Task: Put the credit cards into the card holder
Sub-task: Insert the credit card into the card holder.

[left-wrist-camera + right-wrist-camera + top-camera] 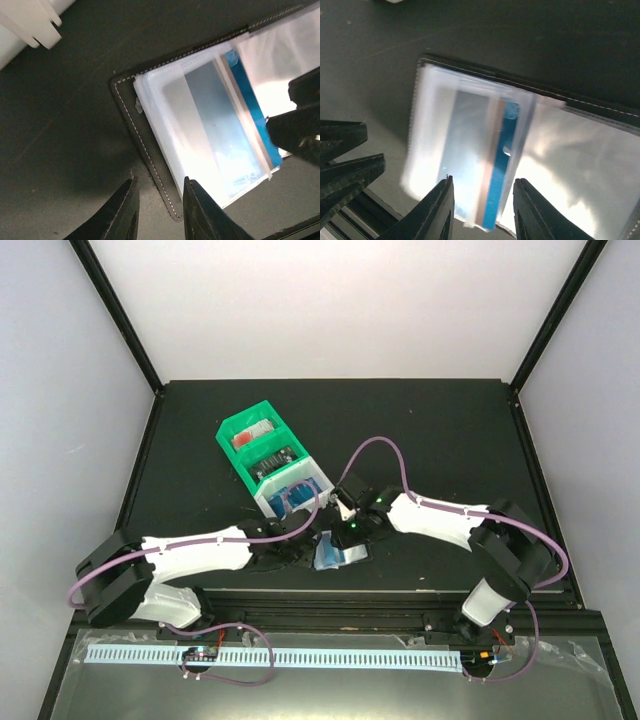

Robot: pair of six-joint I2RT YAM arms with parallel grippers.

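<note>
Your card holder (340,553) lies open on the tabletop (440,440), low in the middle of the overhead view, with a blue card (497,185) tucked in its clear sleeve. Your right tool (484,181) stands open astride that card's end. Your left tool (161,181), jaws narrowly apart and gripping nothing, hovers at the holder's stitched edge.

Harsh white glare off the card holder (570,145), soft blur across the right wrist view.

We see the black card holder (145,147) lying open across mid-frame, a blue credit card (252,106) tucked inside its clear sleeve (172,117).
</note>
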